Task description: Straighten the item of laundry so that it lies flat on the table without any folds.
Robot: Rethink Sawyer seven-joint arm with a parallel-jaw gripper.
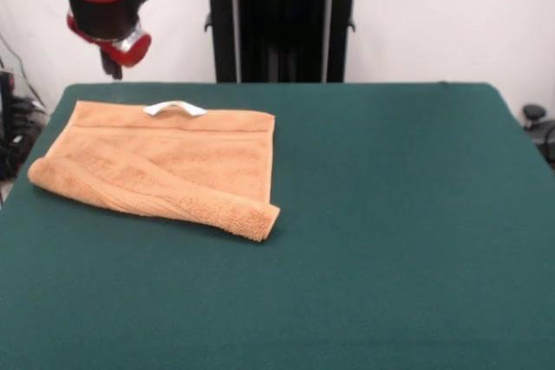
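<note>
Front view: gripper (111, 65) fingers indistinct.

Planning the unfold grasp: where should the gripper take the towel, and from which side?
Grip the rolled-over edge of the towel, near its open corner at about. Come from straight above, then pull toward the bare table: that fold lies on top and is probably loose.

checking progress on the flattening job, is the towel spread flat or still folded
Still folded. The towel lies on the table with its near edge doubled over into a thick roll running from its left end to its right corner.
</note>
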